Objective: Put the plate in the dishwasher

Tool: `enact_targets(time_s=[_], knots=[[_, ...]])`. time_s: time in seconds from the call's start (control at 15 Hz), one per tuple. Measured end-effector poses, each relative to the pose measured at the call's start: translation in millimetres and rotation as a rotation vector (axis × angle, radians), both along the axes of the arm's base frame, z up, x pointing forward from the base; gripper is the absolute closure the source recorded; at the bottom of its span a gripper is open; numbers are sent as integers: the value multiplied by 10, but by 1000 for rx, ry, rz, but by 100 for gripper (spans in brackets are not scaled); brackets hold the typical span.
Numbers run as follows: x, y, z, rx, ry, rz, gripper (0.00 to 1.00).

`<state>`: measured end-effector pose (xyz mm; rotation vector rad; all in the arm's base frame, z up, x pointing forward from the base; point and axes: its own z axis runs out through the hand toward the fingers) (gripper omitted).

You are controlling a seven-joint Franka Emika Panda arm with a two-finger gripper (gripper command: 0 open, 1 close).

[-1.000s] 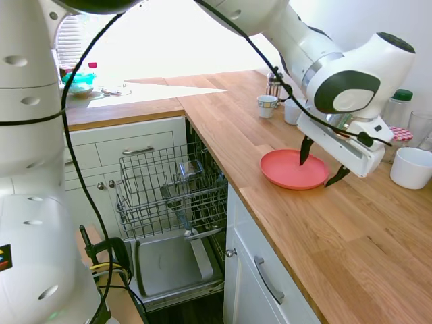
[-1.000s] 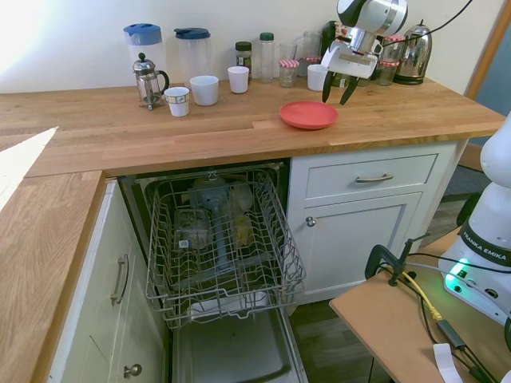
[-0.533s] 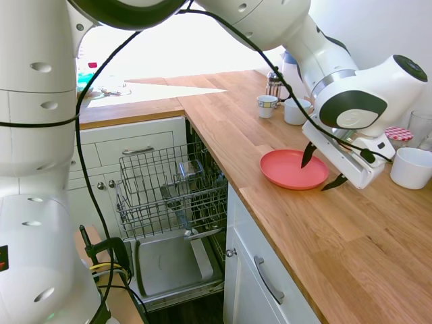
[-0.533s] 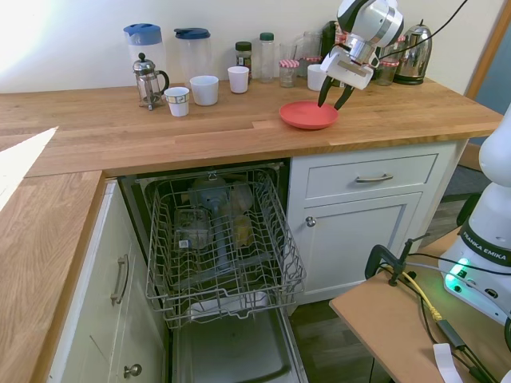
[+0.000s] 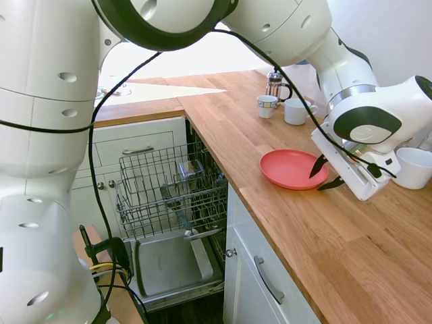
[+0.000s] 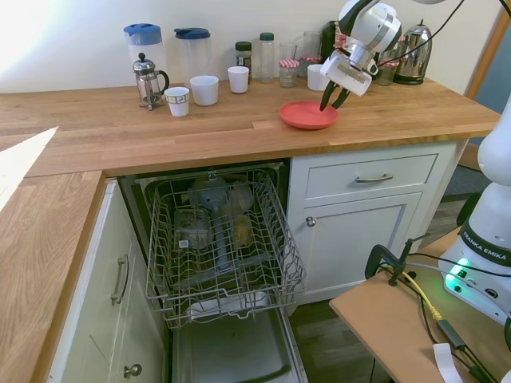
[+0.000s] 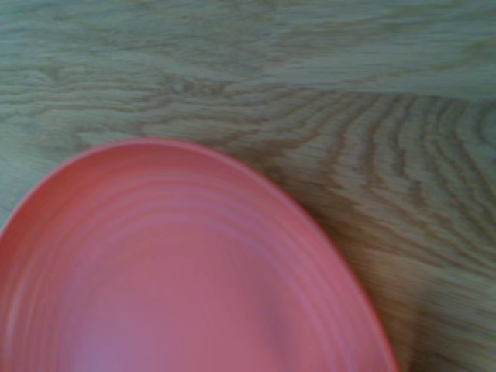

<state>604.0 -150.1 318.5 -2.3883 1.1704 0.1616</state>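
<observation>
The coral-pink plate lies flat on the wooden counter, also seen in the second exterior view. In the wrist view the plate fills the lower part, blurred. My gripper is open and low at the plate's edge farthest from the dishwasher. One dark finger is over the rim and the other is just outside it, with nothing held. From the other side, the gripper hangs tilted at the plate's far right rim. The dishwasher stands open below the counter, with its wire rack pulled out over the dropped door.
A white bowl sits just behind the gripper. Two mugs and a French press stand further along the counter. Jars, pitchers and a kettle line the wall. The rack holds several items.
The gripper has come down and shifted slightly toward the dishwasher, staying at the plate's edge. Its fingers have partly closed and the plate has not moved.
</observation>
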Motion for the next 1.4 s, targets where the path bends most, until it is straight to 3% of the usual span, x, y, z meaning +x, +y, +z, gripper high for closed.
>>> enact_targets(time_s=[0.87, 1.13, 1.4], knots=[[-42, 18, 65, 28, -19, 5, 100], [-156, 501, 538, -21, -60, 47, 100], [-452, 1473, 1467, -153, -113, 107, 100]])
